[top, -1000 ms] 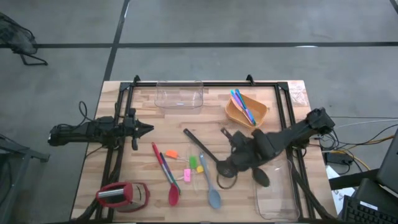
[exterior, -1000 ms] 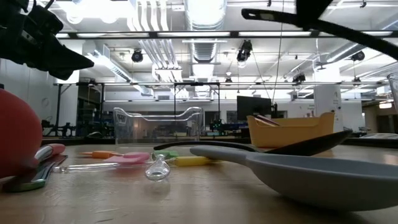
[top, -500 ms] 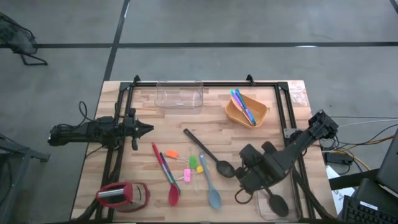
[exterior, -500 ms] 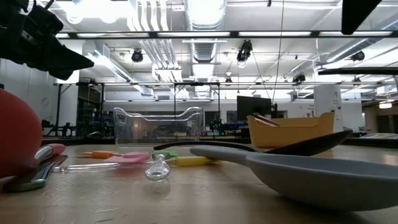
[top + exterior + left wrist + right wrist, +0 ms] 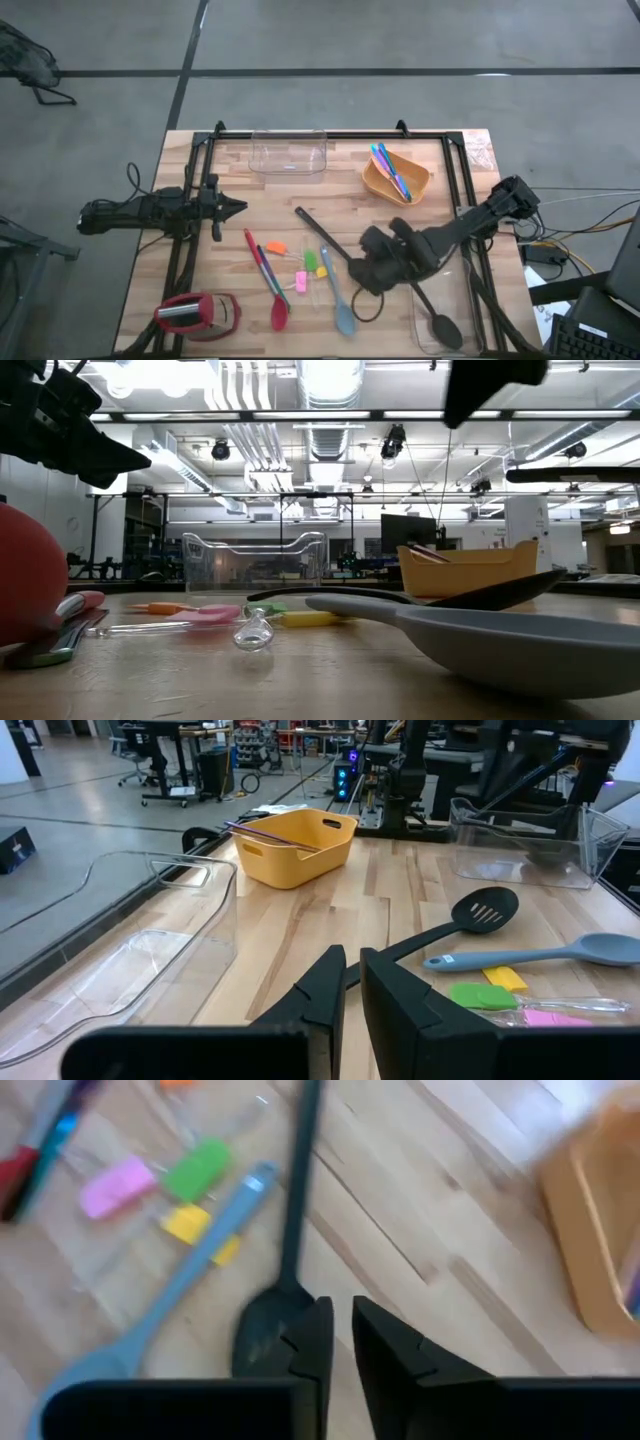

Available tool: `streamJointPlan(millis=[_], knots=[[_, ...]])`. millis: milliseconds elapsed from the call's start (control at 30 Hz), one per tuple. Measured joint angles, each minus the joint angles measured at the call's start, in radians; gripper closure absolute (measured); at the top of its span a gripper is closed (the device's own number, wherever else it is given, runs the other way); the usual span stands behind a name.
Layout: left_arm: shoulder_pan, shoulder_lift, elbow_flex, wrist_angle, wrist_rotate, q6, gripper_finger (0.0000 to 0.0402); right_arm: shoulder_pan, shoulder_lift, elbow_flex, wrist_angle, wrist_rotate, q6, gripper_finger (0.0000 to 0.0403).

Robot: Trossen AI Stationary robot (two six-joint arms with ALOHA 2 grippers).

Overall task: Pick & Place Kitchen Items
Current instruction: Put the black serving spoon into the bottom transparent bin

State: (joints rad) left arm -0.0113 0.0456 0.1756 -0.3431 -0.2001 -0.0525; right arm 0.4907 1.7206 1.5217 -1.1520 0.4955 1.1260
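Note:
My right gripper (image 5: 365, 270) hovers shut over the head of a black slotted spoon (image 5: 265, 1330), which lies flat mid-table (image 5: 325, 240); nothing is between its fingers (image 5: 342, 1325). A second black spoon (image 5: 437, 318) lies in the clear tub (image 5: 455, 335) at the near right, handle slanting toward my arm. A grey-blue spoon (image 5: 338, 300), a red spoon (image 5: 268, 285) and small orange, green, yellow and pink pieces (image 5: 301, 282) lie left of the slotted spoon. My left gripper (image 5: 240, 207) waits shut at the table's left, above the wood (image 5: 352, 980).
An orange bowl (image 5: 397, 175) holding thin coloured cutlery stands at the far right. A second clear tub (image 5: 288, 155) sits at the far middle. A chunky red-and-silver gadget (image 5: 197, 313) is at the near left corner. Black frame rails run along the table's left, far and right sides.
My right gripper carried the plain black spoon from mid-table to the near-right tub, tipped down and let it go there. It then swung back toward the table's left, over the slotted spoon's head. The spoon now lies in the tub.

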Motion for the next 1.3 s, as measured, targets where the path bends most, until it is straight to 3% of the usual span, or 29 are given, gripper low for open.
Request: streamJointPlan(millis=[267,567,700,867,1167,1300], knots=[[0.0,0.0,0.0,0.0,0.0,0.0,0.0358,-0.101,0.0,-0.042,0.209,-0.002,-0.239,0.0278],[0.0,0.0,0.0,0.0,0.0,0.0,0.0358,-0.195,0.0,-0.219,0.591,-0.05,-0.432,0.0214],[0.0,0.0,0.0,0.0,0.0,0.0,0.0358,-0.217,0.012,-0.281,0.693,-0.091,-0.454,0.0208],[0.0,0.0,0.0,-0.001,0.0,0.0,0.0358,-0.239,0.064,-0.284,0.69,-0.123,-0.453,0.0211],[0.0,0.0,0.0,-0.004,0.0,0.0,0.0358,-0.264,0.186,-0.165,0.68,-0.184,-0.513,0.0235],[0.0,0.0,0.0,-0.004,0.0,0.0,0.0358,-0.284,0.236,-0.087,0.575,-0.19,-0.521,0.0245]])
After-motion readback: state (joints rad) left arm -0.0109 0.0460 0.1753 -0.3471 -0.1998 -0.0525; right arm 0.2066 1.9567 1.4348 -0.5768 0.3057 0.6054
